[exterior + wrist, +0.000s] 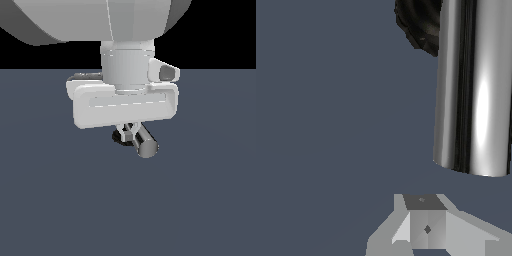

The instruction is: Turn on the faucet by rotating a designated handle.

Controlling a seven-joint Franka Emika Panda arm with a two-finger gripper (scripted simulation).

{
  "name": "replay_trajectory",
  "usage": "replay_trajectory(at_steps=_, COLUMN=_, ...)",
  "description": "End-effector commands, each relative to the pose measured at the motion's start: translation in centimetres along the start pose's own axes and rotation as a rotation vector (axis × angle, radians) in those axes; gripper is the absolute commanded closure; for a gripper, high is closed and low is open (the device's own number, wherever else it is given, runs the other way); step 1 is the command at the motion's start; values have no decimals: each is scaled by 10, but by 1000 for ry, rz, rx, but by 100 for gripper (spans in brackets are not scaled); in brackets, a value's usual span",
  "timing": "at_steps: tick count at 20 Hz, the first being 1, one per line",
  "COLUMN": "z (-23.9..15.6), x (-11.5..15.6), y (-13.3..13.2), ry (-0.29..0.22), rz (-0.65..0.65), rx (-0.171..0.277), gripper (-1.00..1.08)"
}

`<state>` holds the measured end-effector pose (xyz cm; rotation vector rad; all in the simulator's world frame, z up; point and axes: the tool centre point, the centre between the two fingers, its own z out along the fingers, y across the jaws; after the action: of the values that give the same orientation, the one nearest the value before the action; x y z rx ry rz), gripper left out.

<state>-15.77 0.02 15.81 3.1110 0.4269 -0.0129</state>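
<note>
The worktop (50,210) is bare dark grey on every side of the single faucet (136,138), with wide free room toward its near edge and both side edges; its far edge meets black background. The faucet sits around the worktop's middle, directly under the gripper (129,129). One silver handle (145,143) sticks out toward the near edge, its flat round end free. The white hand hides most of the black base (418,22), and the wrist view cuts the base and handle (471,90) off. The fingers (426,222) look drawn together beside the handle; contact cannot be told.
</note>
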Motion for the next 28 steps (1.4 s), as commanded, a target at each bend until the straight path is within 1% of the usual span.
replay_trajectory(at_steps=1, z=15, x=6, y=1, ry=3, rz=-11, rx=-1, gripper=108)
replay_trajectory(at_steps=10, z=47, x=20, y=4, ry=7, rz=-36, rx=-1, gripper=108)
replay_trajectory(at_steps=21, z=54, x=24, y=5, ry=8, rz=-42, rx=0, gripper=108)
replay_trajectory(at_steps=28, z=54, x=27, y=37, ry=8, rz=-42, rx=0, gripper=108)
